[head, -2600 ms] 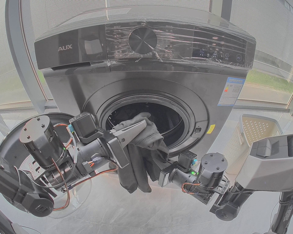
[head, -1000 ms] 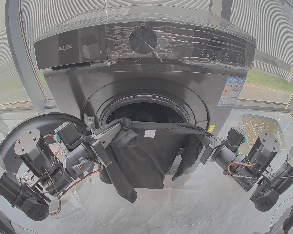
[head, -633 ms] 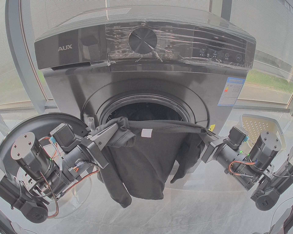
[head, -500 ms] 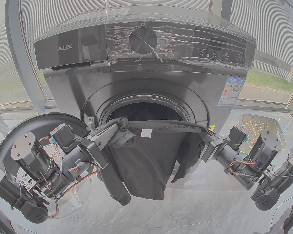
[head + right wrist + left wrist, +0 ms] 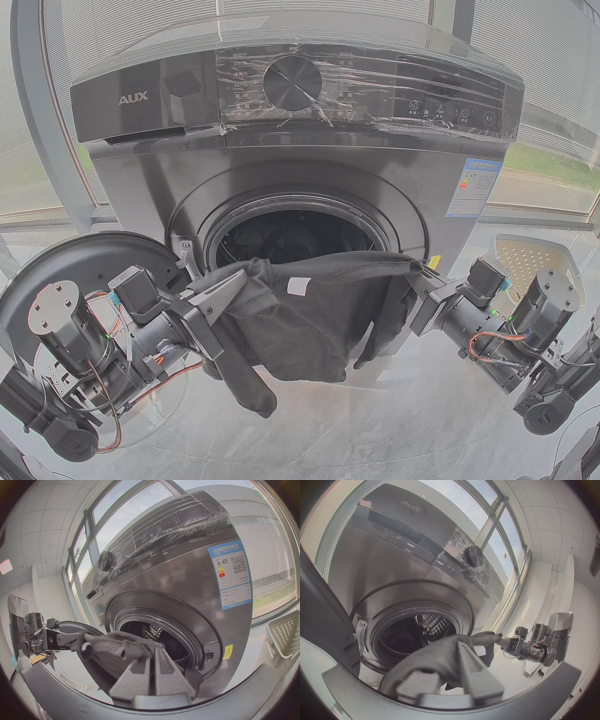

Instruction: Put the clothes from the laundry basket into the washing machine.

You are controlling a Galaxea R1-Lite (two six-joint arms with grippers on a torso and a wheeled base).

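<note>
You have the shirt (image 5: 306,325) (dark, with a white tag (image 5: 297,285)) stretched across the lower half of the washer's (image 5: 300,156) opening. It is outside the drum, its top edge pulled between the two grippers. One sleeve (image 5: 250,387) dangles lowest on the left and another (image 5: 387,319) hangs on the right.

The washer stands on a glossy pale floor (image 5: 375,431) with windows (image 5: 31,156) behind it. Its door (image 5: 75,262) is swung open on the left, and the basket (image 5: 537,262) sits on the floor just beside the washer on the right.

The head view gives you the hanging hem and both sleeves. The left wrist view gives you the perforated drum (image 5: 434,625) behind the cloth and the right arm farther off. The right wrist view gives you the basket's wall (image 5: 281,636).

Your left gripper (image 5: 240,276) is clamped on a bunched fold of the shirt at the opening's left side (the cloth wraps over its fingers (image 5: 468,664)). Your right gripper (image 5: 417,269) has its fingers (image 5: 165,670) pressed nearly together, pinching the shirt's other end by the opening's right rim.
</note>
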